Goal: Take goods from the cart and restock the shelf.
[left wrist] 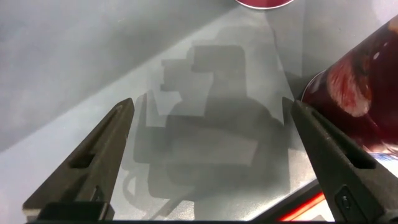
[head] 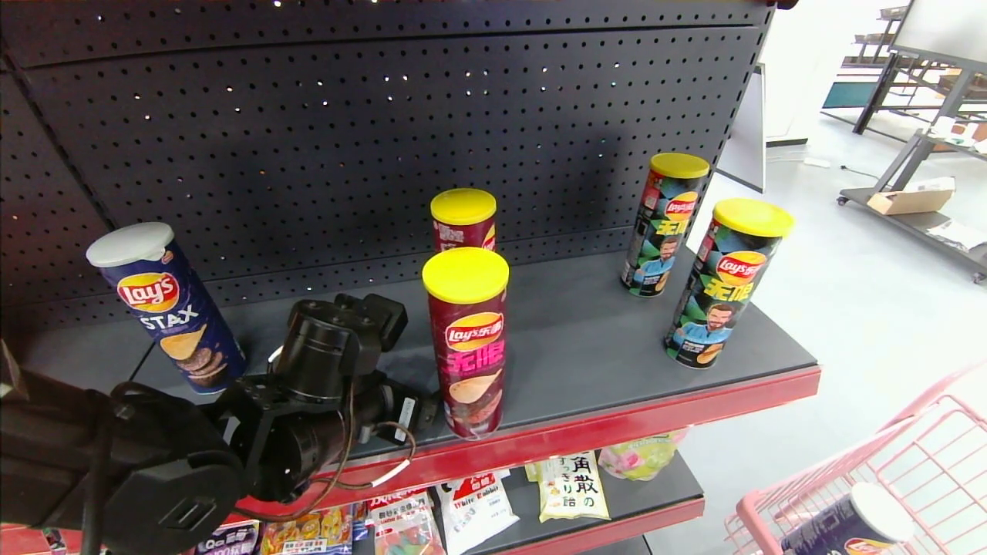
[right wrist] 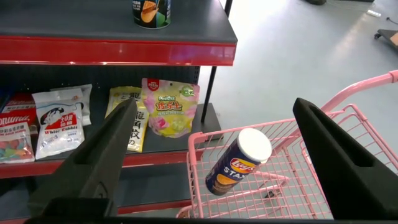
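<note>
Pink cart — blue, white-lidded can

A maroon chip can stands upright near the front edge of the grey shelf. A second maroon can stands just behind it at 12 o'clock. A white-lidded blue can is at its 9 o'clock and two green cans at 2 o'clock. At 4 o'clock, a pink cart holds a cart can.

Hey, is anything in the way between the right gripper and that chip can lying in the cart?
Nothing visible. The right gripper is open above the pink cart, and the chip can lies tilted inside it with nothing over it.
</note>
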Motion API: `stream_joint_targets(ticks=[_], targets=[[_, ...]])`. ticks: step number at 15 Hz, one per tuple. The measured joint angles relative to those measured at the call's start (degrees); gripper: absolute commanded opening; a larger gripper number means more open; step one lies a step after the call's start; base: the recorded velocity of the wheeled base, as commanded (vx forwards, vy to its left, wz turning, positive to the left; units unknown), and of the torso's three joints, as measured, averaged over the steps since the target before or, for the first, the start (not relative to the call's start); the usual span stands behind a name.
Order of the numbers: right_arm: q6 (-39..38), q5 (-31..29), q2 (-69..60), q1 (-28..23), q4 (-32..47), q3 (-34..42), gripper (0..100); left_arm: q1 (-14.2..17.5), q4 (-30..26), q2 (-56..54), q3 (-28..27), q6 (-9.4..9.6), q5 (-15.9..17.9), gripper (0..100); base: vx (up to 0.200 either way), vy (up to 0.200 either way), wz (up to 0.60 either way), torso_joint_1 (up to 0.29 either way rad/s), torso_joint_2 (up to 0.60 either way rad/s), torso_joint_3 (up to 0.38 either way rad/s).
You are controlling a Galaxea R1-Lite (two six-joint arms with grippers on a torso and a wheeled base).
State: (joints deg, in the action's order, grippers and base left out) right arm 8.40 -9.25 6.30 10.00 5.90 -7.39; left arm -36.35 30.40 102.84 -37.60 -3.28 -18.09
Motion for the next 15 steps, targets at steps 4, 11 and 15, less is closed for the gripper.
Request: stream_joint_targets(ticks=[4,11,15], targets=[[0.0,0.0,0.0,-0.1,0.0,-0.1,100,0.1,0.0,-0.3,0.4,-0.13,-0.3,100,0.000,0.000,0.00,0.000,0.00,0.000],[0.0,0.0,0.0,0.0,0.0,0.0,100,-0.3,-0.1,-4.3,5.4,-0.30,0.1,100,0.000,0.000,0.00,0.000,0.00,0.000],[0.0,0.0,0.0,0.0,0.0,0.0,100,-1.4,0.0,-3.7,4.7,-0.39,0.0,100,0.000,0.000,0.00,0.000,0.00,0.000]])
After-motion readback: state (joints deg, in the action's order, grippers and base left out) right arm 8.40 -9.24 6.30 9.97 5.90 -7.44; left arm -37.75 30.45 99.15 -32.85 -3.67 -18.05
